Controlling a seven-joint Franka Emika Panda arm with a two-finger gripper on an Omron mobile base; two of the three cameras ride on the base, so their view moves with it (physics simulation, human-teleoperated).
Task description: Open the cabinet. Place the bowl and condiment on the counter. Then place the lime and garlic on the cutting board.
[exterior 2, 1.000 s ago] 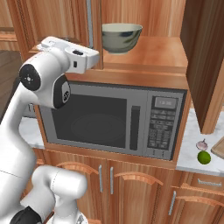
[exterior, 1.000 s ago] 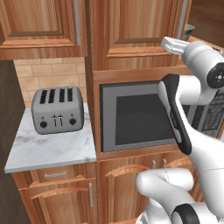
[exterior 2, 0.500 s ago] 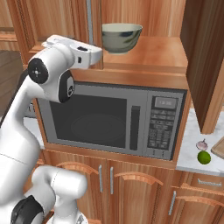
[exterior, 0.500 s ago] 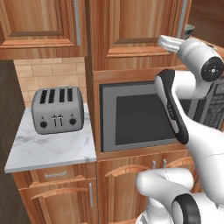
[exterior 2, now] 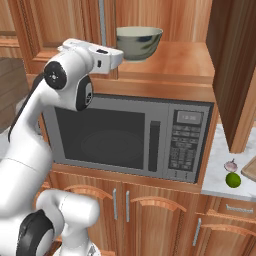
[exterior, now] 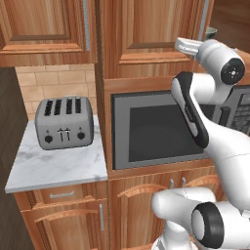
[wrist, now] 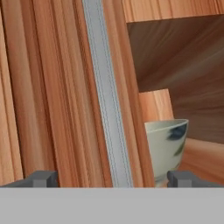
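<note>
Cabinet handle between spread fingers; bowl beyond.

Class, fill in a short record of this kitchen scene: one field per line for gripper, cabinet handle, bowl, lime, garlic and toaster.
gripper: open, jaws either side of the handle, not closed on it
cabinet handle: vertical grey bar
bowl: on the shelf above the microwave
lime: on the counter right of the microwave
garlic: just behind the lime
toaster: on the left counter
</note>
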